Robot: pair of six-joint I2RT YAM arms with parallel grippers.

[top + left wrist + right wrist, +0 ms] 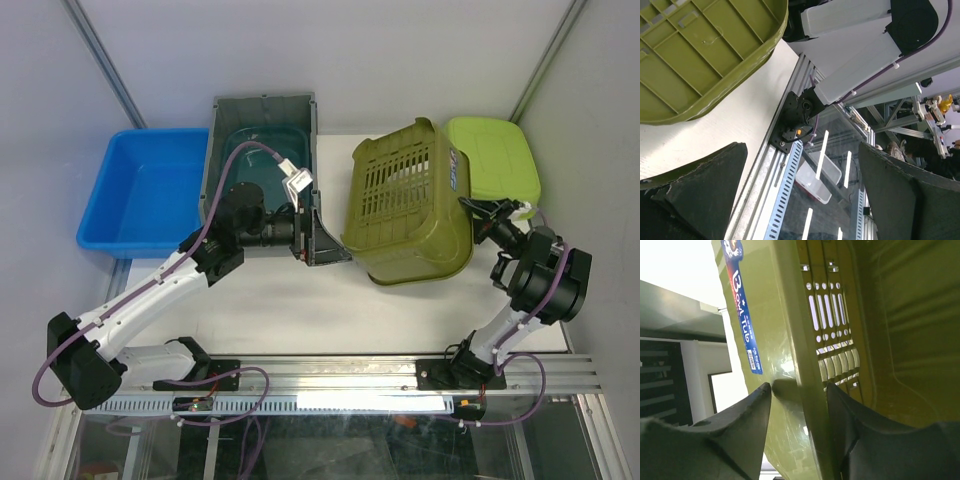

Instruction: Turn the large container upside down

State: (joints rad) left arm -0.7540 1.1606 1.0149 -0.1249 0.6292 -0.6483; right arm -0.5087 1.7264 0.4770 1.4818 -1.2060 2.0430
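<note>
The large container is an olive-green slatted basket (410, 205). It stands tipped on its side at the table's middle right, its ribbed base facing left. My right gripper (480, 212) is half open around its right rim; in the right wrist view the fingers (799, 390) straddle the rim, one outside by the blue label, one inside the basket wall (790, 315). My left gripper (300, 240) is open and empty, left of the basket, by the grey bin's near right corner. The left wrist view shows the basket's base (695, 55) above its spread fingers (802, 150).
A grey bin (262, 110) with a teal tub inside stands at the back centre, a blue tub (150, 190) to its left. A lime-green lid (495, 155) lies behind the basket at the back right. The metal rail (330, 375) runs along the near edge.
</note>
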